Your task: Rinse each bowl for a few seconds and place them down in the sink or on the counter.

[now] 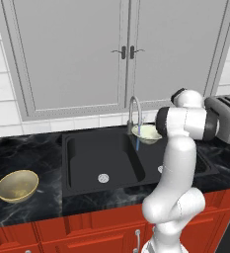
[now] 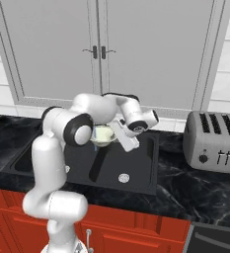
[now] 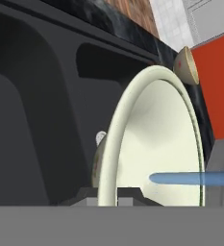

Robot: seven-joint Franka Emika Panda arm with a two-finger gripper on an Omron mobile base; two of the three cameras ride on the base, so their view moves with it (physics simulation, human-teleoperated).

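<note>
Rinsing is the step in hand — end effector [image 3: 108, 198] clamped on the rim of the cream bowl [image 1: 146, 133], held under the faucet [image 1: 134, 112] in the water stream [image 3: 190, 178] over the sink [image 1: 87, 163] — next comes setting it down, then fetching the tan bowl [image 1: 17, 186] from the bench [image 1: 27, 153].

no writing, label, brand mark or number can be read anywhere in these pictures. the toaster [image 2: 213, 142] shows dark knobs and a lever on its front (no lettering or figures legible around them), and the cupboard doors [image 1: 124, 52] above the sink [image 1: 106, 160] are plain grey with nothing printed on them. the cream bowl [image 3: 152, 144], the tan bowl [image 1: 17, 186] and the black marble bench [image 1: 18, 153] carry only glaze mottling or white veins, not characters.
</note>
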